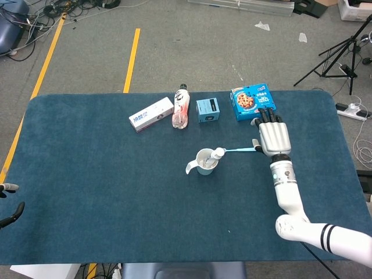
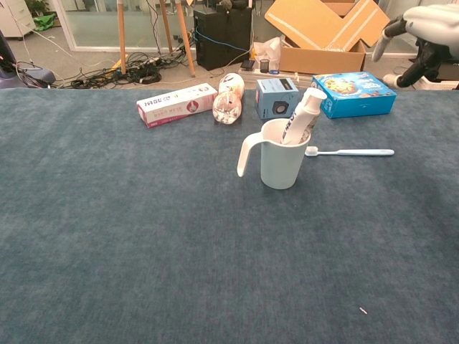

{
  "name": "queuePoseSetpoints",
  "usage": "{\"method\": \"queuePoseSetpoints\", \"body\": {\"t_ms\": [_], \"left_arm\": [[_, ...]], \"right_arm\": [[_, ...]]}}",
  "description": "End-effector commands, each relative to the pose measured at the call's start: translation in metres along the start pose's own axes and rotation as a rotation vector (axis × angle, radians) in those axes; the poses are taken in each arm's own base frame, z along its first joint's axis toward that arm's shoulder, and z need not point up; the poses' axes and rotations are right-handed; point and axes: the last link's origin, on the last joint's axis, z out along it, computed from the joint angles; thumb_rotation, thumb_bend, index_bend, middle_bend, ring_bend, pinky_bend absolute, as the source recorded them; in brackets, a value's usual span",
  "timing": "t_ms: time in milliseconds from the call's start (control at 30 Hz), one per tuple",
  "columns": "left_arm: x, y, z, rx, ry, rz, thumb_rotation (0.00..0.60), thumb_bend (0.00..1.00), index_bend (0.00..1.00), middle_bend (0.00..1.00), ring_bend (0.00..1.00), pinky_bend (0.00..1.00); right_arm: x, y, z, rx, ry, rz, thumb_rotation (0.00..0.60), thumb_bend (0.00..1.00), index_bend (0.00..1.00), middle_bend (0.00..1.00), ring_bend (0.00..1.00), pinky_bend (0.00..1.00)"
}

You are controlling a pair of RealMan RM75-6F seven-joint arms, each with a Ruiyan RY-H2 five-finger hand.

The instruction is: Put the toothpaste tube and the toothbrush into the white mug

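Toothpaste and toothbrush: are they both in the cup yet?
Halfway. The toothpaste tube already stands tilted in the white mug. The toothbrush lies on the table beside the mug, not yet picked up. The right hand hovers above its handle end, holding nothing. The left hand waits at the table's edge.

R hand [image 2: 423, 36] cut by frame edge; L hand [image 1: 9, 203] mostly off-frame.

White mug [image 2: 277, 164], white tube [image 2: 302, 115] with blue print, pale blue toothbrush [image 2: 351, 152], deep blue cloth table [image 1: 104, 192], blue cookie box [image 1: 252, 101], small blue box [image 1: 207, 110], white and red carton [image 1: 151, 114], pink-labelled bottle [image 1: 181, 107], grey and black hand [image 1: 272, 136]
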Motion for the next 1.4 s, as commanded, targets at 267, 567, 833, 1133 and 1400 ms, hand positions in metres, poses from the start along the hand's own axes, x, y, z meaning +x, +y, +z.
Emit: {"method": "queuePoseSetpoints", "body": {"t_ms": [267,567,833,1133,1400], "left_arm": [[0.001,-0.002,0.000,0.003,0.000,-0.011,0.600,0.29,0.39,0.44,0.45,0.45],[0.003,-0.003,0.000,0.004,0.002,-0.020,0.600,0.29,0.39,0.44,0.45,0.45],[0.004,-0.003,0.000,0.003,0.003,-0.026,0.600,0.29,0.39,0.44,0.45,0.45],[0.004,-0.003,0.000,0.004,0.001,-0.028,0.600,0.29,0.39,0.44,0.45,0.45],[0.005,-0.004,0.000,0.007,-0.001,-0.029,0.600,0.29,0.39,0.44,0.45,0.45]], "right_arm": [[-0.050,-0.011,0.023,-0.015,-0.121,-0.053,0.600,0.28,0.41,0.10,0.00,0.21],[-0.070,-0.025,0.037,-0.006,-0.158,-0.078,0.600,0.28,0.42,0.10,0.00,0.21],[-0.087,-0.029,0.044,-0.012,-0.192,-0.090,0.600,0.28,0.43,0.09,0.00,0.21],[-0.100,-0.028,0.049,-0.020,-0.217,-0.092,0.600,0.28,0.46,0.09,0.00,0.21],[-0.106,-0.029,0.051,-0.020,-0.229,-0.092,0.600,0.28,0.47,0.09,0.00,0.21]]}}
